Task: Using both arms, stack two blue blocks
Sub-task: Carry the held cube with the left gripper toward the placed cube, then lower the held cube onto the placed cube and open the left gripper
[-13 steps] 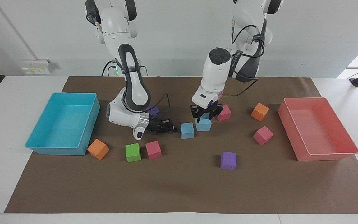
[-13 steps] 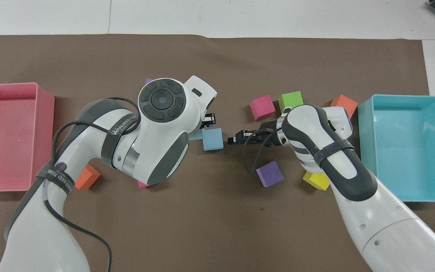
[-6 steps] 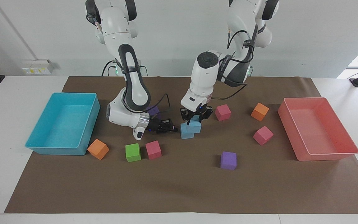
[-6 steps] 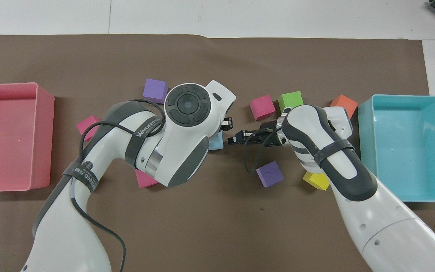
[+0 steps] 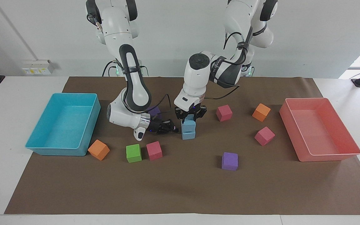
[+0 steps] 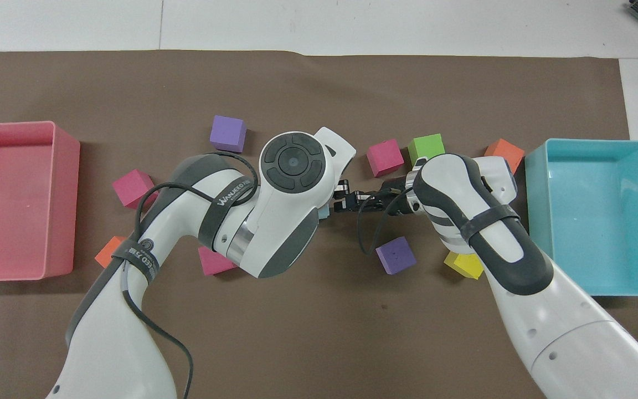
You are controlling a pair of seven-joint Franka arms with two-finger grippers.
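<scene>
Left gripper (image 5: 190, 116), closed on the upper blue block (image 5: 188, 124), holds it directly on top of the lower blue block (image 5: 188, 134) at mid-worktop. Right gripper (image 5: 171, 128), fingertips together and holding nothing, lies low just beside the stack, toward the turquoise tray (image 5: 44, 148). A purple cube (image 5: 230, 161) sits farther from the robots.

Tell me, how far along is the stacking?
Nearly done: the upper blue block sits atop the lower blue block. The left hand grips the upper one; the right hand, shut, waits beside the stack. Left: let go and pull away.
</scene>
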